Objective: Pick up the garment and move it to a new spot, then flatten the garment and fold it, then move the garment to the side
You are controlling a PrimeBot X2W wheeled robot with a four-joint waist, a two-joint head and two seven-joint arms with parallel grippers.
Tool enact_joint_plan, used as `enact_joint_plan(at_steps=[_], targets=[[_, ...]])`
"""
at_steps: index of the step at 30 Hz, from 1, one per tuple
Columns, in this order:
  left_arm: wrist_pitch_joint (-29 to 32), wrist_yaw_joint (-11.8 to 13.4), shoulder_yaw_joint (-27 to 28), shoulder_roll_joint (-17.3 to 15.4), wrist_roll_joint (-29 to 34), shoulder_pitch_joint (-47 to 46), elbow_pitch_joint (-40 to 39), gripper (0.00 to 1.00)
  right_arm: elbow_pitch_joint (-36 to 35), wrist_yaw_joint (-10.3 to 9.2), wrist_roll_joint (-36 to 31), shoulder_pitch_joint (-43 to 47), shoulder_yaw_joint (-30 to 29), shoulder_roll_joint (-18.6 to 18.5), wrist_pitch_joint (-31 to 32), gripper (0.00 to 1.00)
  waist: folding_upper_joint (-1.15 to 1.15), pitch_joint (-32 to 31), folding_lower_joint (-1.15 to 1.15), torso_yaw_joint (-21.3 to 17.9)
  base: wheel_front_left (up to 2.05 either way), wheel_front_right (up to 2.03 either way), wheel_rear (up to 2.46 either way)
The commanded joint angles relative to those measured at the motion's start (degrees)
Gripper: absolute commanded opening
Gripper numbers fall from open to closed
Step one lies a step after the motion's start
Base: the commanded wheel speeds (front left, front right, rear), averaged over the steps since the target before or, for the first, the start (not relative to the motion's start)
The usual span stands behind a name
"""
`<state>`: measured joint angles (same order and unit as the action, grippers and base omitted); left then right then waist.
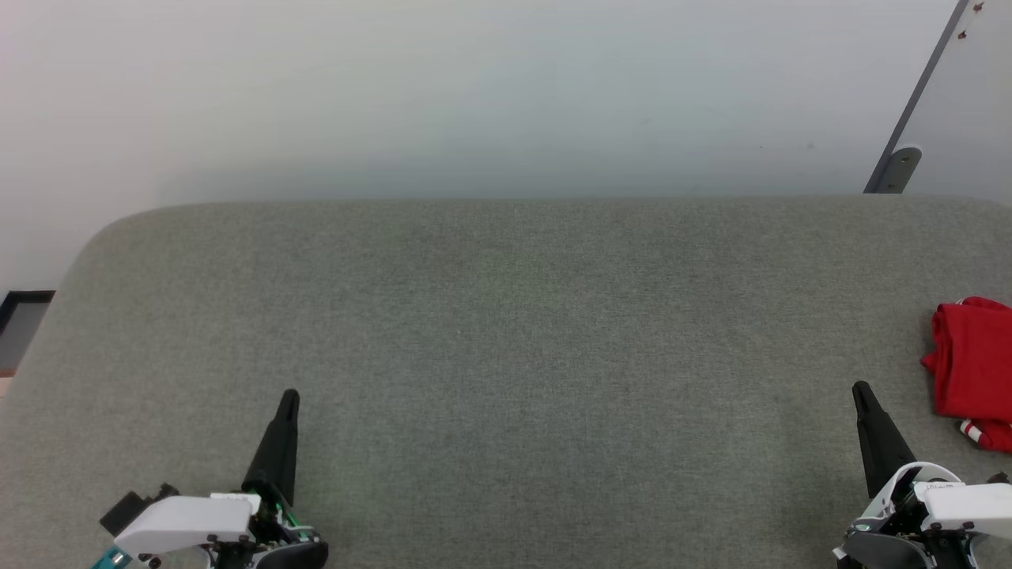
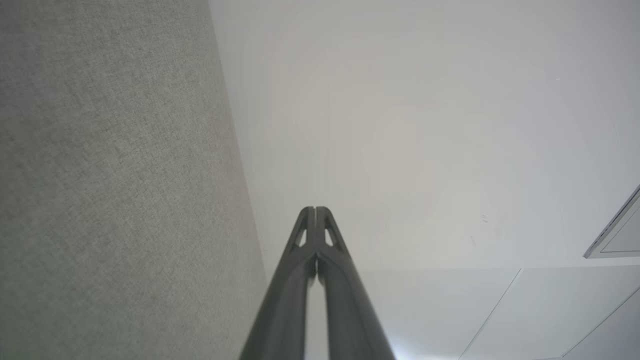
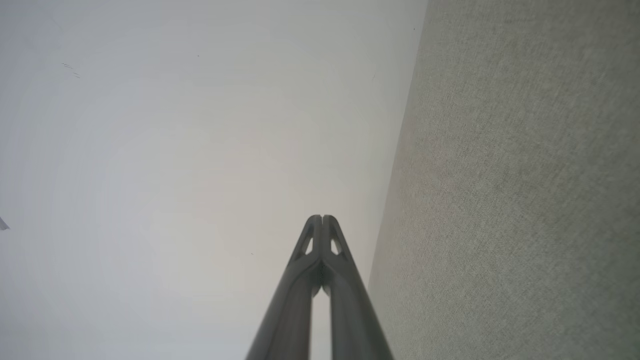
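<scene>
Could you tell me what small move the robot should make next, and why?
Probably open the right gripper and ease it toward the garment: it lies folded near the right edge of the table, closest to that arm, whose jaws are shut on nothing.

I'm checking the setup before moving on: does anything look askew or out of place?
Only the garment. It lies as a folded red rectangle at the right side of the grey table, with a bit of striped trim poking out. The head view's edge cuts part of it off.
</scene>
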<state>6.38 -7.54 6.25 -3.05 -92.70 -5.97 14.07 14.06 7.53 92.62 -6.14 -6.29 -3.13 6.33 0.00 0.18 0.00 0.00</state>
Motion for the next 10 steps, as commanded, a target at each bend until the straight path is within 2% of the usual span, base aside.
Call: enact_joint_plan(at_steps=[1,10], targets=[[0.2,0.1,0.2,0.13,0.26,-0.64,0.13,0.0,0.04,-0.08,-0.06,-0.21,-0.06,0.08,0.14,0.0,0.0,0.0,0.0,0.0,0.0,0.0,0.0],[0.13,0.1,0.23,0.15,0.3,-0.64,0.13,0.0,0.05,-0.08,-0.12,-0.21,-0.08,0.11,0.19,0.0,0.0,0.0,0.0,0.0,0.0,0.0,0.0]])
